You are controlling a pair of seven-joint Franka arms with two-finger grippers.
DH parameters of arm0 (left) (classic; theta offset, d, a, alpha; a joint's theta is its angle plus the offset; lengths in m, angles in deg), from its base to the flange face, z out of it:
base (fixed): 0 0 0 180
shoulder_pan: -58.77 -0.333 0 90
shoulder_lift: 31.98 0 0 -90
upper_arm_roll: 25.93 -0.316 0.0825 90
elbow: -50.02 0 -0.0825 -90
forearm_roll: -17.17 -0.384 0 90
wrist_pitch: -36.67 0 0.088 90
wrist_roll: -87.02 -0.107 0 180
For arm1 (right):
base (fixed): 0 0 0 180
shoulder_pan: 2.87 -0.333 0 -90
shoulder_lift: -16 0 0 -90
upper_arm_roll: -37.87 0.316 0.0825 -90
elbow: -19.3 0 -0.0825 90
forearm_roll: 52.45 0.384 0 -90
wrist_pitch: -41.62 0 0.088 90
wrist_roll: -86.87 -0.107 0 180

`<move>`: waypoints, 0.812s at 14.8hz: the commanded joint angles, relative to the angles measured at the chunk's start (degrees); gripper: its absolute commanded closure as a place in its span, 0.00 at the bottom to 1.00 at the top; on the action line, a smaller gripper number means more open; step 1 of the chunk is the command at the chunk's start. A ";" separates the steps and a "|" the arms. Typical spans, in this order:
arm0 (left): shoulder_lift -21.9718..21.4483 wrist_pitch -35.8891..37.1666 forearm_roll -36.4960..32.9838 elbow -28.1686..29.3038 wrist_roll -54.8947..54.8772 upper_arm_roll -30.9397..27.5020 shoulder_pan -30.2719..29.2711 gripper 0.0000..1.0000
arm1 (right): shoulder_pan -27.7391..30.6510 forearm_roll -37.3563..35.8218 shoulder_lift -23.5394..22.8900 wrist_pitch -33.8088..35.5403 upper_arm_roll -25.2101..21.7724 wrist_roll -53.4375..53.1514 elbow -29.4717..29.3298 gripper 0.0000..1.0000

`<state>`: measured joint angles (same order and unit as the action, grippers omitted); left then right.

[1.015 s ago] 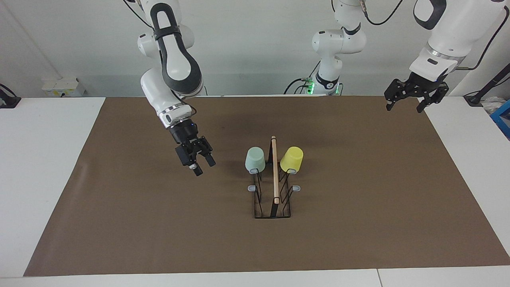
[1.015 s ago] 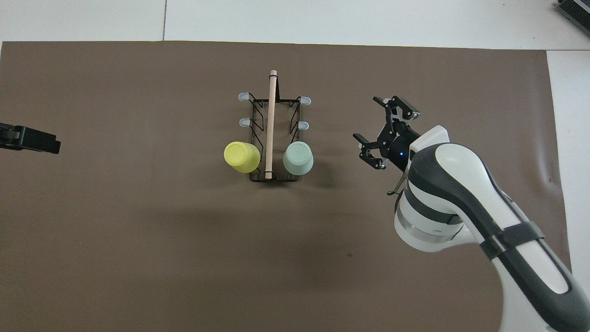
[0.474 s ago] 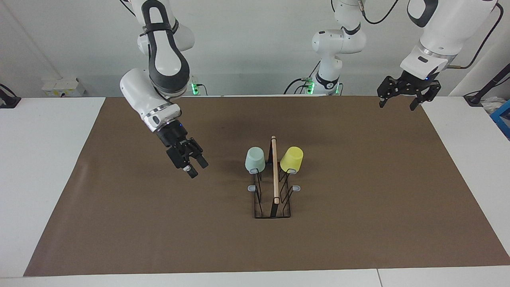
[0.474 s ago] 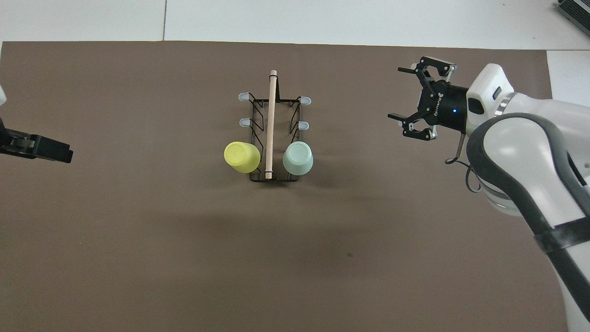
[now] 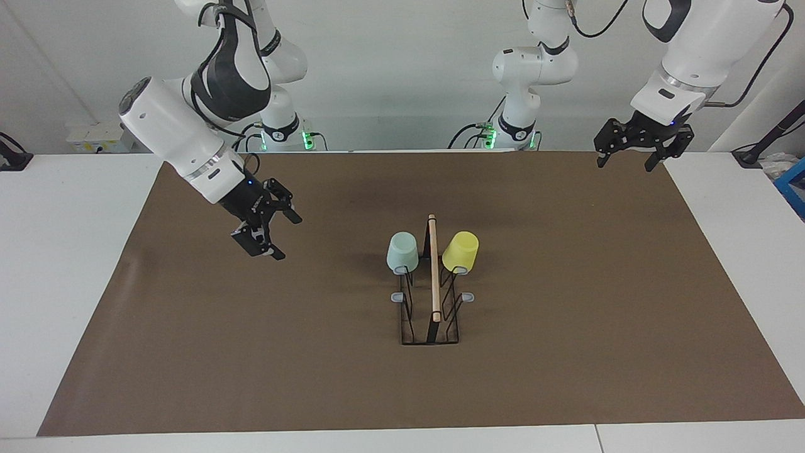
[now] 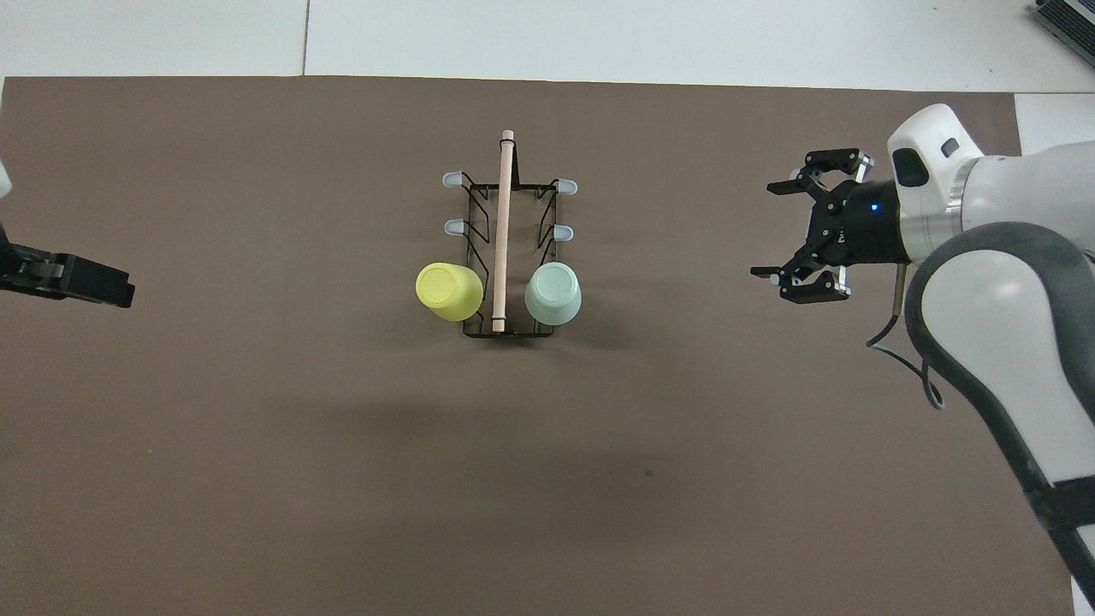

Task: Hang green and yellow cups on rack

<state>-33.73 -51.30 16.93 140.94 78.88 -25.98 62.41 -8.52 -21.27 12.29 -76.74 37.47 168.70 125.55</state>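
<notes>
The black wire rack [image 5: 434, 277] with a wooden rod on top stands in the middle of the brown mat; it also shows in the overhead view [image 6: 502, 222]. The mint green cup [image 5: 402, 251] [image 6: 553, 293] hangs upside down on a prong on the right arm's side. The yellow cup [image 5: 460, 251] [image 6: 446, 291] hangs upside down on a prong on the left arm's side. Both sit on the prongs nearest the robots. My right gripper [image 5: 270, 233] [image 6: 774, 231] is open and empty above the mat, well clear of the rack. My left gripper [image 5: 624, 165] [image 6: 103, 287] is open and empty, waiting over the mat's corner.
The brown mat [image 5: 566, 327] covers most of the white table. Several grey-tipped prongs [image 6: 560, 233] on the rack stand free. A third robot base [image 5: 521, 129] stands at the back edge of the table.
My right gripper has drawn away from the rack toward the right arm's end of the table and turned its wrist. My left gripper shifted slightly. The cups and rack have not moved.
</notes>
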 commanded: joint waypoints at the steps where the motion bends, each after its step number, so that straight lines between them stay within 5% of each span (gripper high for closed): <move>1: -1.41 0.78 -0.37 1.10 0.67 0.58 -0.13 0.00 | 2.04 -4.98 2.91 8.64 0.22 -18.13 0.10 0.00; 5: -1.50 0.78 -0.38 1.19 0.66 0.49 -0.30 0.00 | 2.58 -15.68 5.11 11.39 0.22 -32.26 -0.34 0.00; 12: -1.41 0.78 -0.38 1.19 0.66 0.49 -0.30 0.00 | 3.90 -24.49 4.94 30.62 0.48 -52.17 -9.91 0.00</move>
<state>-34.03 -51.11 16.93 141.07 78.96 -25.71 62.41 -4.83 -43.27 17.61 -50.69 37.23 124.35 118.97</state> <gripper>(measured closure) 0.000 0.000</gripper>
